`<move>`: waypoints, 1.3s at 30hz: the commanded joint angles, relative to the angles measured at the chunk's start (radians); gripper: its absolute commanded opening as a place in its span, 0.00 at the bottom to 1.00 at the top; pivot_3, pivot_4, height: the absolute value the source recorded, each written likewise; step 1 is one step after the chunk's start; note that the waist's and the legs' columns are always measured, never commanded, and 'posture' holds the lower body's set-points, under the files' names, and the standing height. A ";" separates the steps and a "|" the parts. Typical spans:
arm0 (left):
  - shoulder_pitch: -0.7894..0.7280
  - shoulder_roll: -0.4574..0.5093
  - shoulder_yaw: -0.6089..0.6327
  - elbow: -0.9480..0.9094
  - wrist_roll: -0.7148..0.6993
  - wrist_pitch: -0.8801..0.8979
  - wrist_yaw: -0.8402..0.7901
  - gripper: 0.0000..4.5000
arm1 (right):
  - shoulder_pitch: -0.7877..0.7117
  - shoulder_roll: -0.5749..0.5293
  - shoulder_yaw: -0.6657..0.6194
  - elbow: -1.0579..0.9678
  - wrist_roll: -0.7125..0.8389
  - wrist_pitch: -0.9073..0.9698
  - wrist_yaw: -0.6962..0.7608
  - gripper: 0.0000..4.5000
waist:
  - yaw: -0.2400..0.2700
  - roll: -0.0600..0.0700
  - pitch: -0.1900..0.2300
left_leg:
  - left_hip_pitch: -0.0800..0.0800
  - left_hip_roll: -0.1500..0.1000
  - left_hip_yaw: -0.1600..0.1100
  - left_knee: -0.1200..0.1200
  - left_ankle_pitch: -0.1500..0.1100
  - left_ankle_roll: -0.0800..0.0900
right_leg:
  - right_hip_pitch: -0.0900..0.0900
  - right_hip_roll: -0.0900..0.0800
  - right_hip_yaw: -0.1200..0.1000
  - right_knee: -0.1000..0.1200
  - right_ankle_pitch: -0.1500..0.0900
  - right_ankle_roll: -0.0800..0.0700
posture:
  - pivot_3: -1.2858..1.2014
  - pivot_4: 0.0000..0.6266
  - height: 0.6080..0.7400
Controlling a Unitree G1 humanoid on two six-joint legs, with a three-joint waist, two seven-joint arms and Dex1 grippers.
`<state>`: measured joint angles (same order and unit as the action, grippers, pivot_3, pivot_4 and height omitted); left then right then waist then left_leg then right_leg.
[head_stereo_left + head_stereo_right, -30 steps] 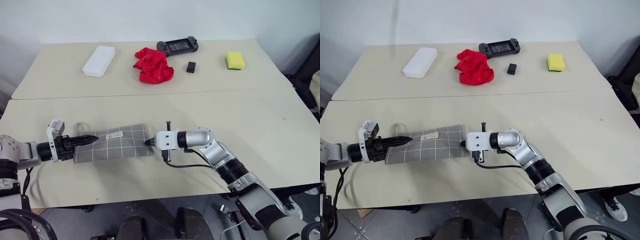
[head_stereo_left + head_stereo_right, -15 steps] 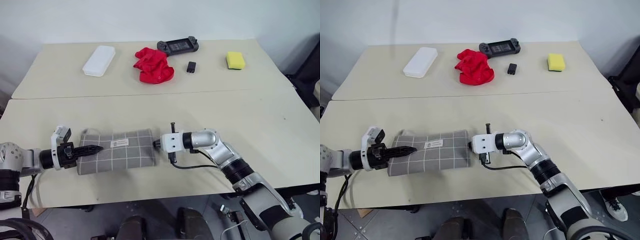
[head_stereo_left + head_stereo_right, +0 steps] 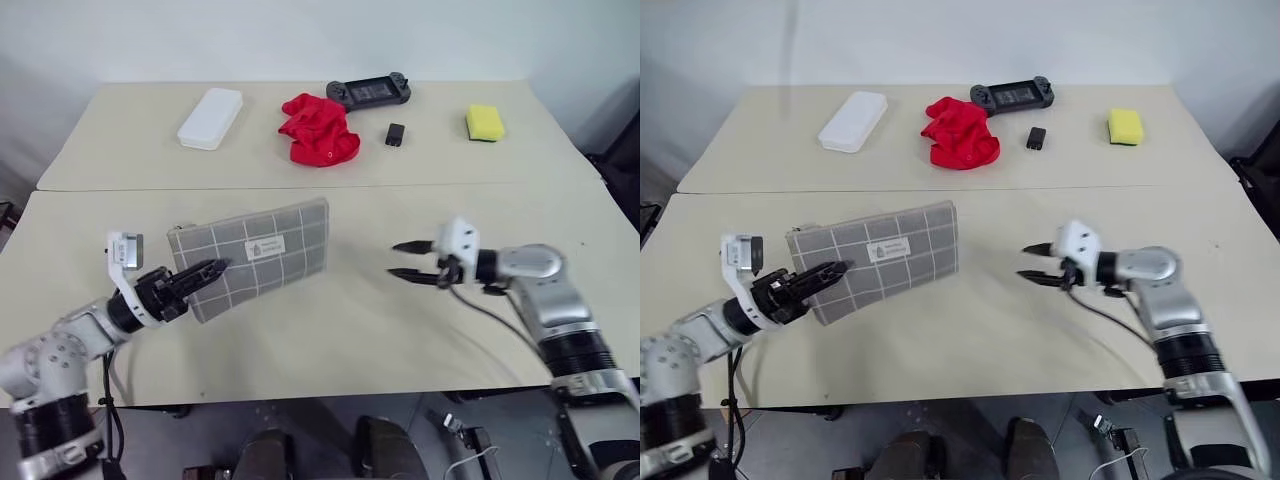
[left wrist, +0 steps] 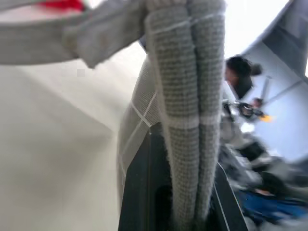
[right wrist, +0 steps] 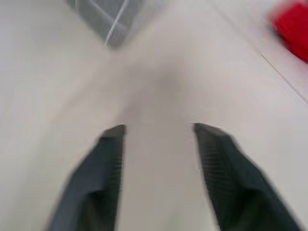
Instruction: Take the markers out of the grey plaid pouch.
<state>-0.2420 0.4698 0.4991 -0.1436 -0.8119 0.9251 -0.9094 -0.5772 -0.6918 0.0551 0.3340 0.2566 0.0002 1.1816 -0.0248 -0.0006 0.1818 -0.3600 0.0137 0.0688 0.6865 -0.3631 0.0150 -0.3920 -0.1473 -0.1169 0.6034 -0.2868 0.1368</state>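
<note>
The grey plaid pouch is held at its near-left corner by my left gripper, which is shut on the fabric. The pouch slants away toward the table's middle, white label facing up, and looks raised off the tabletop. In the left wrist view the pouch's folded edge runs up between the black fingers. My right gripper hovers to the right of the pouch, well apart from it, open and empty, its fingers spread over bare table. The markers are hidden.
Along the far table lie a white plastic case, a red cloth, a black game controller, a small black item and a yellow sponge. A seam joins the two tables.
My right gripper let go of the pouch's right end, opened and swung away to the right. My left gripper closed on the pouch's left end, then lifted and turned it.
</note>
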 commanded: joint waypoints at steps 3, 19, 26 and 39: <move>-0.038 -0.091 -0.220 0.010 0.344 -0.655 -0.009 0.00 | -0.068 -0.080 -0.082 0.047 0.086 0.228 0.055 0.98 | 0.001 0.002 0.001 | 0.001 0.000 0.003 0.000 0.001 0.000 | 0.000 0.000 0.001 0.001 0.000 0.000 | 0.52 0.24 1.00; -0.104 -0.174 -0.601 0.418 0.699 -1.494 -0.037 0.00 | -0.353 -0.042 0.062 -0.151 0.404 1.121 0.199 0.99 | 0.003 0.002 0.000 | -0.005 0.002 0.000 0.004 0.001 0.003 | -0.003 -0.002 -0.003 0.001 0.001 0.001 | 0.52 0.24 1.00; -0.095 -0.153 -0.618 0.411 0.699 -1.499 -0.016 0.00 | -0.326 0.049 0.141 -0.147 0.386 1.114 0.195 0.99 | 0.027 0.002 0.001 | -0.014 -0.001 -0.004 0.013 -0.001 0.005 | -0.006 -0.003 -0.005 0.004 0.002 0.003 | 0.52 0.24 1.00; -0.109 -0.142 -0.624 0.442 0.679 -1.474 -0.007 0.00 | -0.302 0.224 0.107 -0.138 0.407 1.076 0.137 0.99 | 0.023 0.002 0.001 | -0.014 -0.002 -0.004 0.013 -0.001 0.005 | -0.006 -0.002 -0.006 0.003 0.003 0.004 | 0.52 0.24 1.00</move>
<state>-0.3437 0.3292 -0.1225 0.2949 -0.1150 -0.5529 -0.9272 -0.8792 -0.4780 0.1891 0.2241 0.6397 1.0892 1.3246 -0.0022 0.0014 0.1823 -0.3741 0.0120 0.0652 0.6999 -0.3637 0.0200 -0.3976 -0.1493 -0.1232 0.6068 -0.2842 0.1407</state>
